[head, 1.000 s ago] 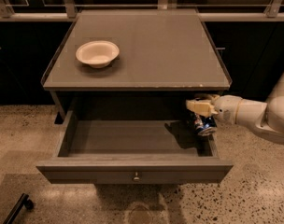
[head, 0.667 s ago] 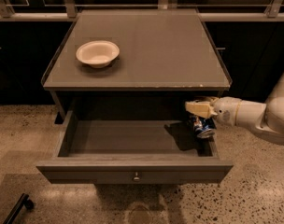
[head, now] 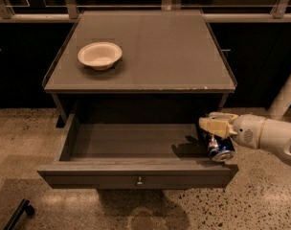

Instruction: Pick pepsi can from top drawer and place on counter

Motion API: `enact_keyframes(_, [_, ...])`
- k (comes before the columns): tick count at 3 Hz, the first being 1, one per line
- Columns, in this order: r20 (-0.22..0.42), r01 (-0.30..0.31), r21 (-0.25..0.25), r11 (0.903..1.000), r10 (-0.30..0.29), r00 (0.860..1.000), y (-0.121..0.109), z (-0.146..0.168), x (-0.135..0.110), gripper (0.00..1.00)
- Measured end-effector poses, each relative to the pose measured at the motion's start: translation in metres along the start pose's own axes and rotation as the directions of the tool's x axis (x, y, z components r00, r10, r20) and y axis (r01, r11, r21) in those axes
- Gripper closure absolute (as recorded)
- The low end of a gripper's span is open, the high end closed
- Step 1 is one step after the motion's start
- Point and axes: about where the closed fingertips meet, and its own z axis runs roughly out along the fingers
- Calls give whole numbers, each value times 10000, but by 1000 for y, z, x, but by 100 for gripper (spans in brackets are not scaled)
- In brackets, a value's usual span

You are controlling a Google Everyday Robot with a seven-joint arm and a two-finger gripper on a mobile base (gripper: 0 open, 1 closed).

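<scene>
The pepsi can point(head: 220, 150) is dark blue with a silver end. It is held tilted over the front right corner of the open top drawer point(head: 136, 175). My gripper point(head: 215, 127), with yellowish tips on a white arm, reaches in from the right and holds the can between its fingers. The counter point(head: 160, 51) is the flat grey-brown top of the cabinet above the drawer.
A white bowl point(head: 99, 55) stands on the left part of the counter. The drawer's knob point(head: 139, 180) is at the centre of its front panel. A speckled floor surrounds the cabinet. A dark object point(head: 18, 213) lies on the floor at the bottom left.
My gripper has moved toward the drawer's right front corner. The can now shows lower, held in it. The bowl and drawer have not moved.
</scene>
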Motion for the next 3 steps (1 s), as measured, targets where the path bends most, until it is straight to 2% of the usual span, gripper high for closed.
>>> enact_keyframes(1, [71,196,537,9984,-201,9998,20,-37,-12,100])
enact_keyframes(2, [483,827,628,9946,-858,9951,28,-49,-54,100])
enact_keyframes(3, [756,1651,991,9813,-1728,9820,30,-57,-120,100])
